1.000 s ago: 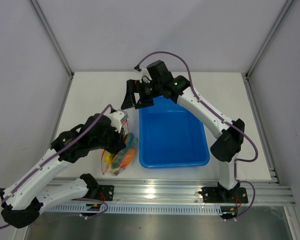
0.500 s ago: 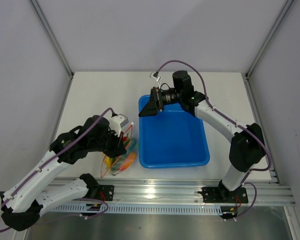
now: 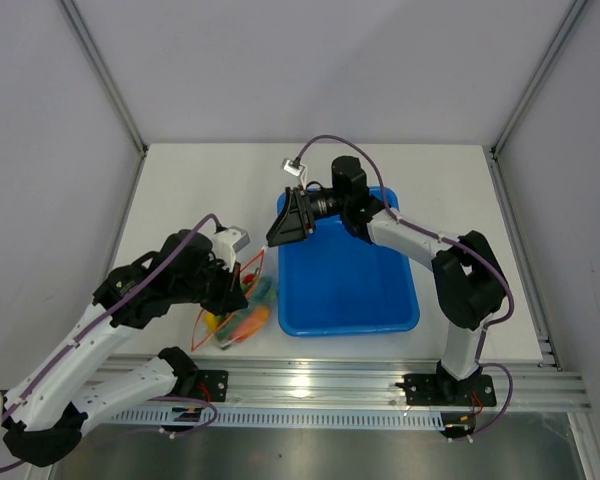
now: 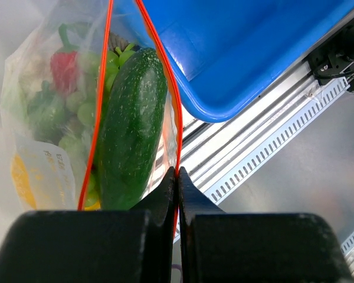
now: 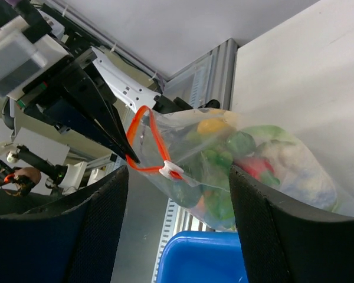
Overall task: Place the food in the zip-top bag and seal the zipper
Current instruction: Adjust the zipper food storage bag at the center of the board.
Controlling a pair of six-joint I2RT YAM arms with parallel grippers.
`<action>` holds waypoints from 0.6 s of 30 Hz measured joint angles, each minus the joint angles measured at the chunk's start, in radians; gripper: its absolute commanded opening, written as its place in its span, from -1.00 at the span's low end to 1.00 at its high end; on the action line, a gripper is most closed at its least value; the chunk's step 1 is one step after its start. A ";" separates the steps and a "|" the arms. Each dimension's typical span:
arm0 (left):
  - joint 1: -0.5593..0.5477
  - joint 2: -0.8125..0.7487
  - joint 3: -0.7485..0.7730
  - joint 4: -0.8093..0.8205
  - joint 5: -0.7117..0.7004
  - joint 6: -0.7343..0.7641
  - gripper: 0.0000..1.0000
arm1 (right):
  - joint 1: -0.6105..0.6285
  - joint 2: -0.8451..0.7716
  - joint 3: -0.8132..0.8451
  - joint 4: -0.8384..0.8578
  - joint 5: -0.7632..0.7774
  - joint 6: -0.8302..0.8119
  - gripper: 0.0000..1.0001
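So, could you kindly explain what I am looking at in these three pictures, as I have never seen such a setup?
These are two robot arms bolted to the near edge of a white table, each ending in a two-finger gripper. One picture looks down from above and behind the arms. The other two come from a small camera on each wrist. On the table are a blue tub and a clear zip-top bag holding toy food, including a long green vegetable and a red chili. The left gripper is pinched shut on the bag's red-orange zipper, and the bag's mouth gapes open. The right gripper hangs open over the tub's far left corner and holds nothing. Its camera looks across at the bag.
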 measured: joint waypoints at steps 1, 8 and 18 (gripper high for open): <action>0.003 0.000 0.003 -0.004 0.000 -0.001 -0.99 | 0.004 0.010 0.000 0.012 -0.004 0.006 0.38; 0.056 0.014 0.019 -0.030 -0.002 -0.001 -0.99 | 0.024 0.069 -0.018 0.176 -0.029 0.135 0.21; 0.148 0.026 0.022 -0.034 0.007 0.010 -0.99 | 0.050 0.092 -0.049 0.369 -0.038 0.284 -0.01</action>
